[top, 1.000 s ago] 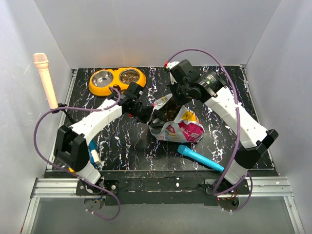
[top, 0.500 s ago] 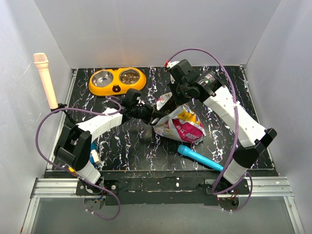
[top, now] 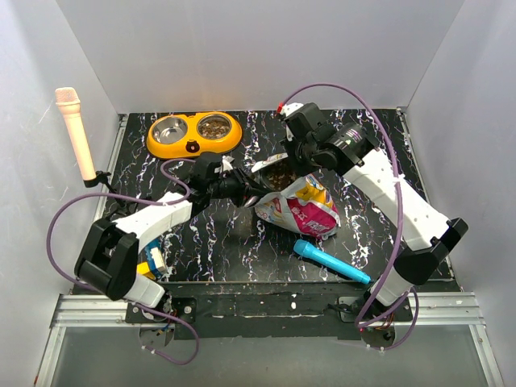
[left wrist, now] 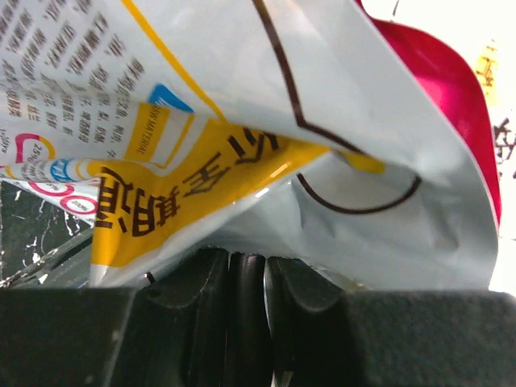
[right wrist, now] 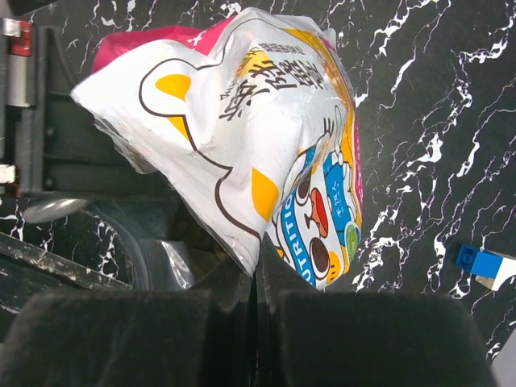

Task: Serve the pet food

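Observation:
The printed pouch (top: 302, 208) lies tilted at mid-table, its mouth open up and to the left with brown pet food (top: 278, 179) showing inside. My right gripper (top: 298, 167) is shut on the pouch's upper edge, and in the right wrist view its fingers (right wrist: 258, 270) pinch the pouch (right wrist: 242, 121). My left gripper (top: 247, 193) is at the pouch mouth, shut on the grey scoop (top: 256, 199). In the left wrist view a thin silvery strip sits between the fingers (left wrist: 248, 262), and the pouch (left wrist: 322, 121) fills the view. More kibble (top: 214, 126) lies in the right cup of the orange bowl (top: 193, 145).
The bowl's left steel cup (top: 168, 129) holds nothing. A blue cylinder (top: 330, 262) lies near the front edge, right of centre. A beige rod (top: 74, 133) stands at the left wall. A small blue-yellow block (top: 150, 263) lies by the left arm's base.
My left arm has swung down and left, its gripper now reaching right into the pouch mouth. The pouch has stayed in about the same place, held by my right gripper.

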You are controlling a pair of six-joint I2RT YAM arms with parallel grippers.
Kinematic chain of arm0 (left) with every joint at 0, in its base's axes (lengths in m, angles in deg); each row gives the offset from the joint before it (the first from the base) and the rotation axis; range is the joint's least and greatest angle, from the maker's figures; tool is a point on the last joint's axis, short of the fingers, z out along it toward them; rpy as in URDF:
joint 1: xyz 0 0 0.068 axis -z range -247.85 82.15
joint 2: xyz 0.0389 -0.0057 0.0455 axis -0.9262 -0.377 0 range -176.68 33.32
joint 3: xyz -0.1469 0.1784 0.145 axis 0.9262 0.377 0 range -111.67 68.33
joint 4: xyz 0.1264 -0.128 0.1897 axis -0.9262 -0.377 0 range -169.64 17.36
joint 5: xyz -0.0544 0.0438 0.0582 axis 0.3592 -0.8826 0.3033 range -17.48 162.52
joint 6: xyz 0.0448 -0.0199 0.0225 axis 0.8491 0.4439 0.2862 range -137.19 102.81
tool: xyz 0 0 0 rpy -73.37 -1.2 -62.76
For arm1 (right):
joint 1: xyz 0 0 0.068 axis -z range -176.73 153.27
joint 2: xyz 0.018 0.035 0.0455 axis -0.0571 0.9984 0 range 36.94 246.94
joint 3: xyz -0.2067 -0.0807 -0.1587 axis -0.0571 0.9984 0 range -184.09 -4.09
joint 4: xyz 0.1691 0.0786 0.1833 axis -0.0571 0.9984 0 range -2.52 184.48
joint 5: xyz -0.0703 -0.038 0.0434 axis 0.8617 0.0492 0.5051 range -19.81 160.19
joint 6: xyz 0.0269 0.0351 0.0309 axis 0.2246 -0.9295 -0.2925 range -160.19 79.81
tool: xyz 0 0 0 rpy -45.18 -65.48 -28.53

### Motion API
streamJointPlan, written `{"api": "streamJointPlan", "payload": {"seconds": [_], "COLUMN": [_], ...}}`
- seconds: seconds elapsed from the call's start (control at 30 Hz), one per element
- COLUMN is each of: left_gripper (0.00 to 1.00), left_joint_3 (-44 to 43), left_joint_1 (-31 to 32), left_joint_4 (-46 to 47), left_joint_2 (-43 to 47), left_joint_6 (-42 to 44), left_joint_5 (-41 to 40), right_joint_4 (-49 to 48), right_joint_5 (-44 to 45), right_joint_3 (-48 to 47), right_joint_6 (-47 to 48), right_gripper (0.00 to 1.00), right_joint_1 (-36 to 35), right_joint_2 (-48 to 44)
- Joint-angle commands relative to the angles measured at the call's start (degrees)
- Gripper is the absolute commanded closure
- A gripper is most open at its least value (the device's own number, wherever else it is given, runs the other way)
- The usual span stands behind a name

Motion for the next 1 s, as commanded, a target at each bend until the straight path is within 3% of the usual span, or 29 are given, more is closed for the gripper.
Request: {"api": "streamJointPlan", "payload": {"seconds": [0.0, 0.43, 0.57, 0.73, 0.87, 0.97], "left_gripper": [1.00, 1.00, 1.00, 1.00, 1.00, 1.00], "left_joint_3": [1.51, -1.21, -1.21, -1.83, 1.07, 1.07], "left_joint_1": [-2.25, -2.34, -2.51, -2.86, -3.48, -3.39], "left_joint_4": [6.13, -1.88, 2.92, -1.33, 2.69, -1.33], "left_joint_2": [5.73, 10.82, 8.21, 12.84, 11.19, 13.97], "left_joint_6": [-2.13, -3.02, -4.86, -5.04, -6.10, -5.13], "left_joint_5": [-4.64, 3.53, 6.25, 6.88, 8.10, 7.94], "right_joint_4": [-6.08, -6.26, -6.78, -6.08, -7.14, -6.70], "right_joint_5": [2.01, 1.57, 1.57, 1.66, 1.92, 1.57], "right_joint_3": [-2.24, -3.73, -3.21, -3.21, -1.19, -1.45], "right_joint_6": [1.64, 2.87, 3.22, 2.79, 3.05, 2.96], "right_gripper": [0.99, 0.99, 0.99, 0.99, 0.99, 0.99], "right_joint_1": [0.23, 5.06, 5.59, 5.85, 6.20, 6.56], "right_joint_2": [-8.69, -7.72, -7.99, -8.16, -9.04, -8.87]}}
